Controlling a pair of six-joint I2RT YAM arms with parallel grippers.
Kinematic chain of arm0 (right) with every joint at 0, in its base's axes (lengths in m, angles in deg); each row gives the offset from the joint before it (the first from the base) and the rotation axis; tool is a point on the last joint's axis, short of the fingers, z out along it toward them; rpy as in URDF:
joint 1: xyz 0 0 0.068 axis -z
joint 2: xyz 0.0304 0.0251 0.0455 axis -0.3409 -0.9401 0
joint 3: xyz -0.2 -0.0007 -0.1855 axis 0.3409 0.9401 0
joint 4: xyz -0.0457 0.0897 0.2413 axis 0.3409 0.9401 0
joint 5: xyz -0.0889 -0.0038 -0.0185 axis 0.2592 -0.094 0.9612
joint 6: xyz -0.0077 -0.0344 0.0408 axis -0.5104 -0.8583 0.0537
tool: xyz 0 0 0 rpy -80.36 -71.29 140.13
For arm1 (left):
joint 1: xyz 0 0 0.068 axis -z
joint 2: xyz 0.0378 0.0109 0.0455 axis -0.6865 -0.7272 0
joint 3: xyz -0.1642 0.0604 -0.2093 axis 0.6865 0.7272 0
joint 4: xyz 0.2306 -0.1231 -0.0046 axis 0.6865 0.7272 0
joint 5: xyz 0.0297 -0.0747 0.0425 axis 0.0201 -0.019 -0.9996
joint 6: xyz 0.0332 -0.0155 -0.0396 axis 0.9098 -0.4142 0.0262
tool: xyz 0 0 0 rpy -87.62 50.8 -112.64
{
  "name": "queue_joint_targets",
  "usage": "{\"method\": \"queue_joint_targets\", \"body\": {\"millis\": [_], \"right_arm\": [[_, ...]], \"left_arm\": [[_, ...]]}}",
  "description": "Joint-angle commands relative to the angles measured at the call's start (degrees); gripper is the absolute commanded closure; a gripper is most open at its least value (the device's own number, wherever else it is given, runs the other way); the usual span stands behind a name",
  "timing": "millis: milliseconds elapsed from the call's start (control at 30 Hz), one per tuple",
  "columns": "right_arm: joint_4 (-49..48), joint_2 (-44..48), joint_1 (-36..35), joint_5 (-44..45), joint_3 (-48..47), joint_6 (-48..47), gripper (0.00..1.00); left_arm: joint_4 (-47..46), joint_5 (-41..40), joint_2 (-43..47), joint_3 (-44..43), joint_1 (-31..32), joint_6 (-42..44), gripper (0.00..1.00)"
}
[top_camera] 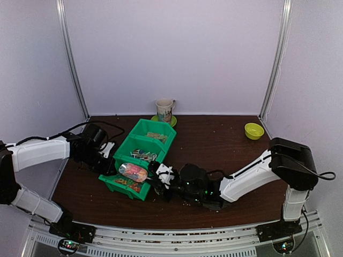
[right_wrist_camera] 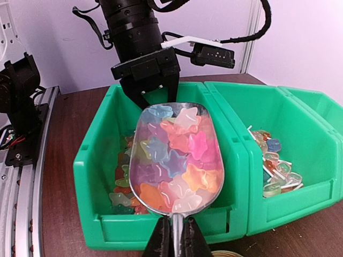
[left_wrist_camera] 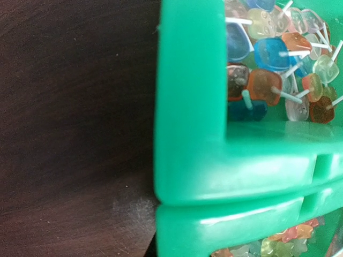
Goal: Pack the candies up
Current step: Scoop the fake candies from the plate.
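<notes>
Right claw (right_wrist_camera: 172, 235) pinching scoop (right_wrist_camera: 177, 218) | left claw (right_wrist_camera: 143, 99) pinching bin rim | star candies (right_wrist_camera: 174, 160): right wrist only

Three green bins (top_camera: 137, 154) stand in a row on the one desk (top_camera: 214, 144). One scoop (right_wrist_camera: 177, 212) holds well over a dozen star-shaped candies (right_wrist_camera: 177, 160), too heaped to count exactly. Behind the bins are one mug (top_camera: 164, 109), one green saucer (top_camera: 170, 121) and one yellow bowl (top_camera: 254, 130).

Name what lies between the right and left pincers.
Right wrist view: a clear scoop heaped with candies, held by the right pincer, over the green bin, pointing at the left pincer.
</notes>
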Motion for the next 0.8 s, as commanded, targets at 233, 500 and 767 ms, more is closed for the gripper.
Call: {"method": "queue_joint_targets", "body": {"millis": [233,500,767], "right_arm": [[-10.7,7.7,-1.0,6.9,8.5,-2.4,1.0],[-10.3,14.8,-0.4,12.5,13.2,-3.1,1.0],[0.5,26.1,2.8,15.4,19.6,-0.1,1.0]], "left_arm": [[-9.2,1.2,1.2,-4.7,-1.4,-0.8,1.0],[-9.2,1.8,1.4,-4.7,-1.4,-0.8,1.0],[-9.3,2.4,2.1,-4.6,-1.4,-0.9,1.0]]}}
